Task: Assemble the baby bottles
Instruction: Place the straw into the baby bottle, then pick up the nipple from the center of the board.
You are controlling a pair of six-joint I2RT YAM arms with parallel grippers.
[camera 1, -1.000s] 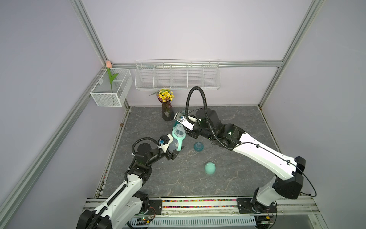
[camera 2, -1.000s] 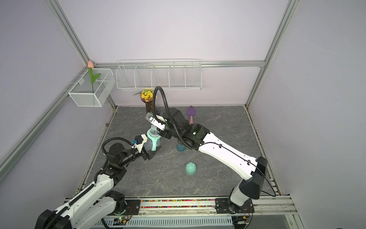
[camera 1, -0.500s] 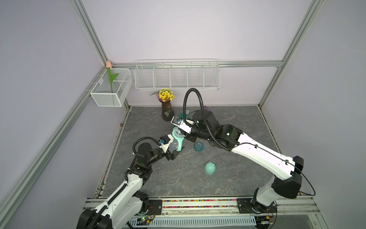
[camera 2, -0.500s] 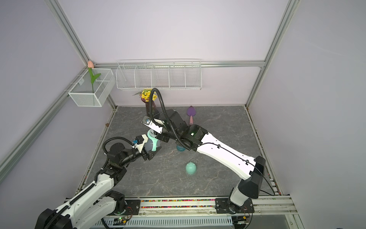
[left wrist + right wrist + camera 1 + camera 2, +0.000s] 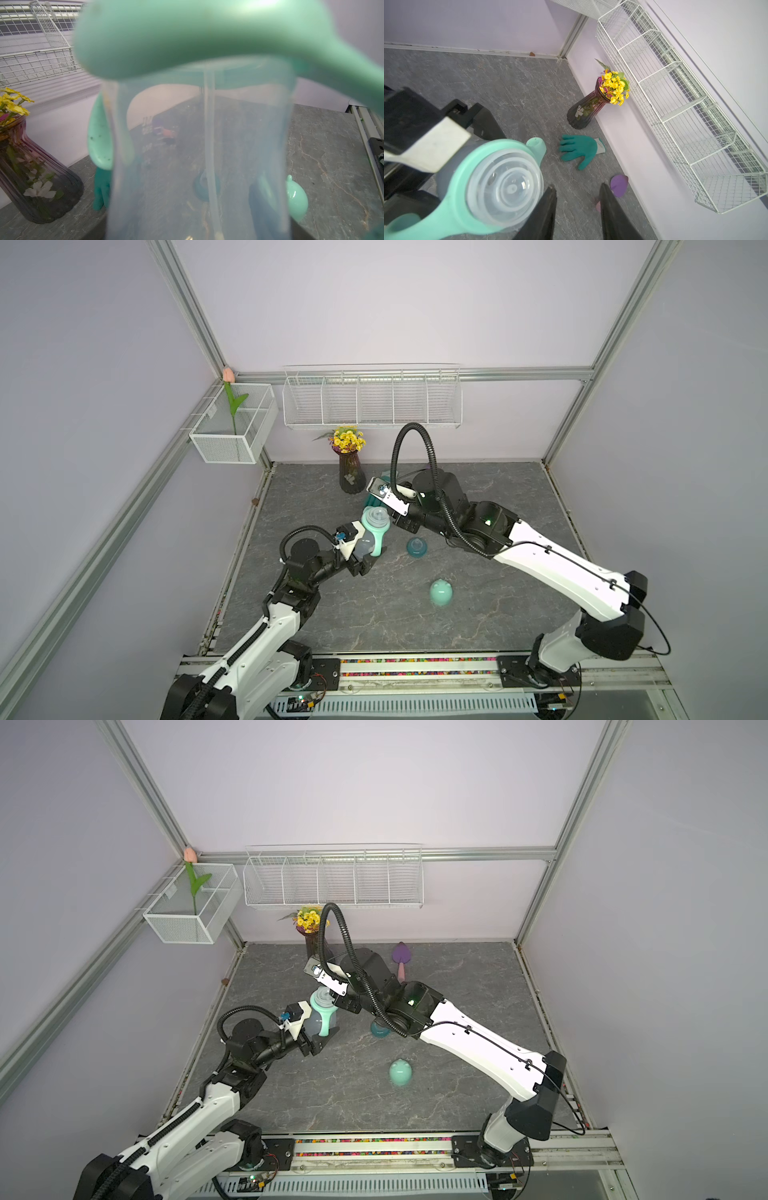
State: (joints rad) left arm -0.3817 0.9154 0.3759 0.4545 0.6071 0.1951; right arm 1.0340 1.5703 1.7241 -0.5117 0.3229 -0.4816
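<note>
My left gripper (image 5: 367,551) is shut on the baby bottle (image 5: 371,540) (image 5: 321,1020) and holds its frosted body upright over the table. The mint two-handled ring (image 5: 379,531) (image 5: 452,214) sits on the neck, with a clear nipple (image 5: 506,187) on top. In the left wrist view the thin white straw (image 5: 208,135) hangs inside the body (image 5: 166,166). My right gripper (image 5: 577,189) (image 5: 400,523) is beside the bottle top, open, with only floor between its fingers. The teal collar (image 5: 415,547) (image 5: 379,1029) and the mint dome cap (image 5: 440,592) (image 5: 401,1072) lie on the table.
A teal glove (image 5: 578,148) lies behind the bottle near the flower vase (image 5: 351,472) (image 5: 586,112). The purple trowel (image 5: 402,957) (image 5: 618,185) lies by the back wall. White wire baskets (image 5: 372,400) hang on the walls.
My right gripper dipped onto the bottle top, then drew back up and to the right, and its fingers have parted a little. The left arm and the bottle have stayed still.
</note>
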